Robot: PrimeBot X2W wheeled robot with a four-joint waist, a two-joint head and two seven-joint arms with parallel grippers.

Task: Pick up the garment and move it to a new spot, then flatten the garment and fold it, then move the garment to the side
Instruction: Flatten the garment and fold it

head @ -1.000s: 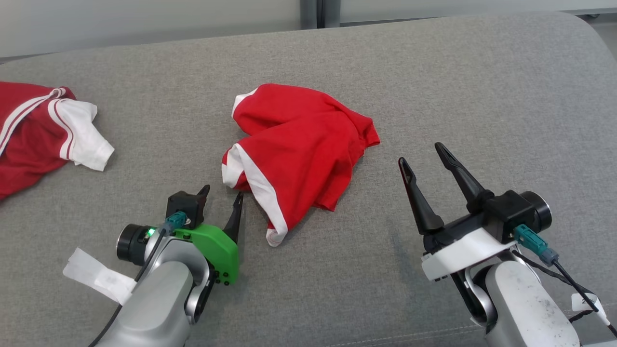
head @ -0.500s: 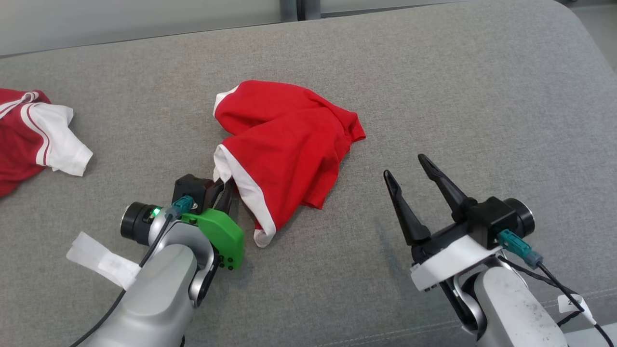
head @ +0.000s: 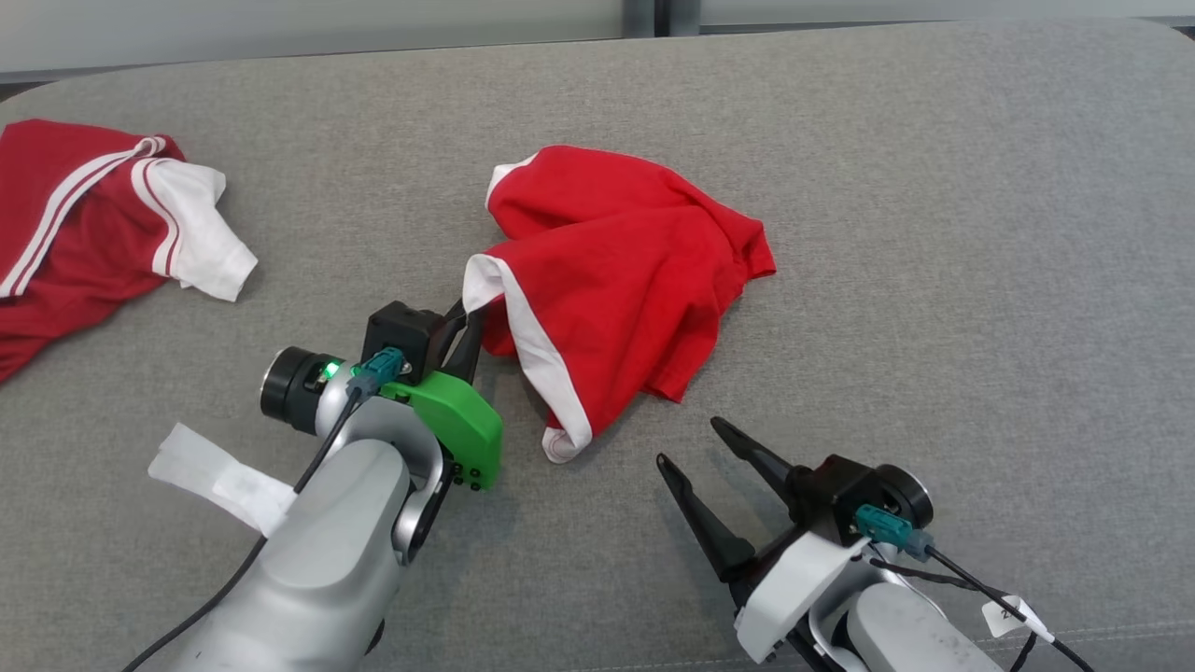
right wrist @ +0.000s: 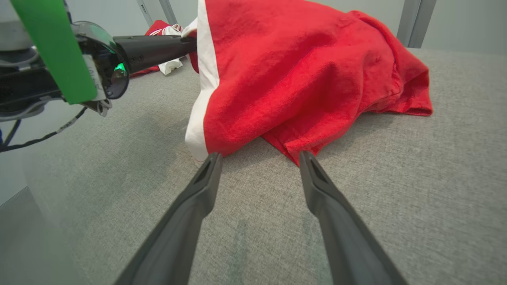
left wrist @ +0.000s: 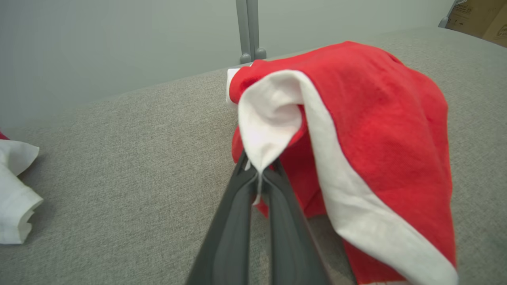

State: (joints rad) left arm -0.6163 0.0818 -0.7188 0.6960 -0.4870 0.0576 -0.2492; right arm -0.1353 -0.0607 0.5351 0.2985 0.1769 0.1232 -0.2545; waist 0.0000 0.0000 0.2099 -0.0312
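Garment (head: 635,271) pinched by clenched left claw (left wrist: 259,170); right claw (head: 690,441) released nearby.

The left fingers (left wrist: 233,237) are pinched together, the right fingers (head: 698,512) spread wide.

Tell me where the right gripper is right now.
Head view, lower right of centre: the right gripper, fingers open, points at the near hem of the red garment, just short of it, over the grey cushion.
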